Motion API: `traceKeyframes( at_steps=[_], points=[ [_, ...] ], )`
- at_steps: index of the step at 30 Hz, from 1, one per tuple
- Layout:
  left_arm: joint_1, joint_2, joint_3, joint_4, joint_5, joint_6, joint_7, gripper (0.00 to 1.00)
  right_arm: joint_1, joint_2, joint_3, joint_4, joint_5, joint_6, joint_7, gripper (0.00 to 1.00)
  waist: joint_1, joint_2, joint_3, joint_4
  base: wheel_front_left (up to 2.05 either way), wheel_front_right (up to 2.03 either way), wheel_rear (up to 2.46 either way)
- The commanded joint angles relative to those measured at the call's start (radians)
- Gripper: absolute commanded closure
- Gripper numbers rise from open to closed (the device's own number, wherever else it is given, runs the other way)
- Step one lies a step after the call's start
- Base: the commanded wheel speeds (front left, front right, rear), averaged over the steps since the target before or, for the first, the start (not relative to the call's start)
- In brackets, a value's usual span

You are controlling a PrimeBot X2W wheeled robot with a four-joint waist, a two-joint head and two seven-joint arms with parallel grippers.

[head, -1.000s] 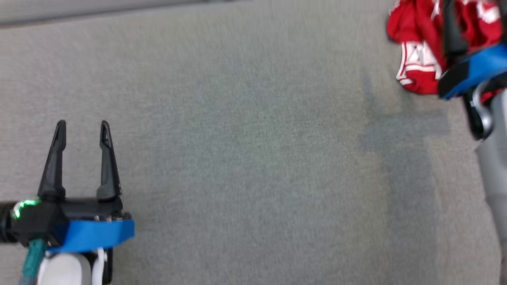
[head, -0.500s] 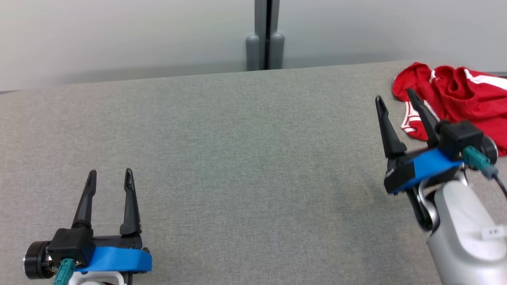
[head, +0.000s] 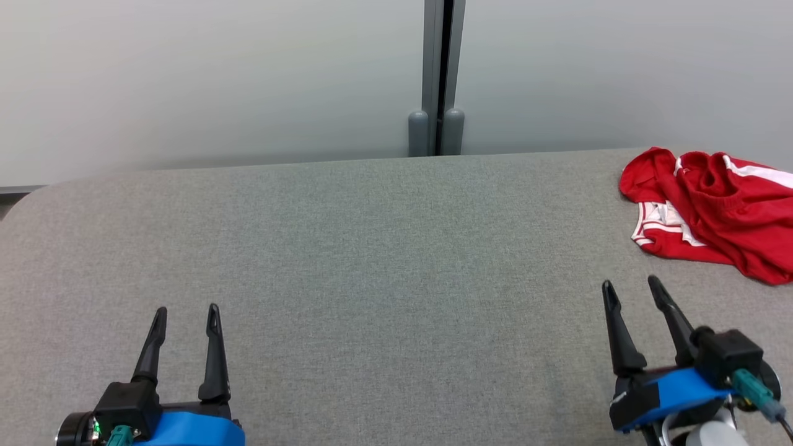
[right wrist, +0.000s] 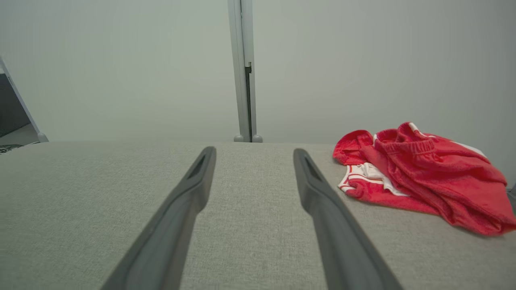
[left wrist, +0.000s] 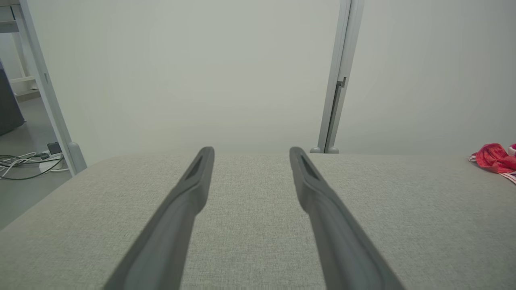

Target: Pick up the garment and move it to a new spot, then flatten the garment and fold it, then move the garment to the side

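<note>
Dark fingers of the left gripper (head: 187, 308) stand apart with nothing between them, at 7 o'clock in the head view, tips toward 12. In the left wrist view the same gripper (left wrist: 250, 150) hangs released over bare table (left wrist: 250, 225), with the garment (left wrist: 494, 158) far off at 3 o'clock. The right gripper (head: 630, 282) sits at 5 o'clock in the head view, likewise spread wide and holding nothing, fingers leaning slightly toward 11.

Half a second ago its tips overlapped the near edge of the garment; a second ago the gripper lay across the heap. Now it has drawn back, and a strip of grey table (head: 372, 260) shows between its tips and the cloth. The whole head view has also shifted, showing more wall, so the camera has moved as well. The left gripper has also changed its place over the table.

The garment (head: 712, 210), red with white trim, lies crumpled at 2 o'clock on the table, near the far edge, touched by neither gripper; its heap looks unchanged. From the right gripper (right wrist: 254, 150) the garment (right wrist: 423, 173) lies toward 1 o'clock. A grey post (head: 438, 74) rises behind the table at 12 o'clock.
</note>
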Motion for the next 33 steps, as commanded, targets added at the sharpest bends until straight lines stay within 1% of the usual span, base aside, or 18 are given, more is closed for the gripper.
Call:
traceKeyframes(
  at_steps=[1,7,9,14,27,28,33],
  points=[
    [0.011,-0.001,0.002,0.007,0.001,-0.003,-0.004,0.00,0.036,0.013,-0.010,-0.015,-0.005,0.000,-0.003,0.00,0.0001,0.0001,-0.007,0.000,0.00,0.00,0.00],
    [0.010,-0.006,0.004,0.029,0.007,-0.009,-0.004,0.00,0.117,0.044,-0.043,-0.084,-0.010,0.000,-0.002,0.00,0.0001,0.0001,-0.029,0.010,0.00,0.00,0.00],
    [0.005,-0.006,0.006,0.034,0.013,-0.008,-0.004,0.00,0.137,0.048,-0.050,-0.113,-0.024,0.000,0.002,0.00,0.0001,0.0001,-0.032,0.012,0.00,0.00,0.00],
    [-0.010,-0.002,0.011,0.046,0.020,-0.006,-0.004,0.00,0.174,0.052,-0.063,-0.166,-0.011,0.000,0.017,0.00,0.0001,0.0001,-0.038,0.018,0.00,0.00,0.00],
    [-0.010,-0.008,0.012,0.042,-0.013,-0.029,-0.004,0.00,0.193,0.052,-0.065,-0.201,0.003,0.000,0.033,0.00,0.0001,0.0001,-0.034,0.018,0.00,0.00,0.00],
    [-0.001,-0.009,0.009,0.048,-0.009,-0.030,0.000,1.00,0.182,0.051,-0.066,-0.194,0.003,0.000,0.032,1.00,0.0002,0.0001,-0.034,0.017,0.00,0.00,0.00],
    [0.016,-0.018,0.009,0.090,-0.027,-0.030,0.013,1.00,0.183,0.056,-0.066,-0.155,0.022,0.000,0.040,1.00,0.0001,0.0001,-0.034,0.017,0.00,0.00,0.00]
  ],
)
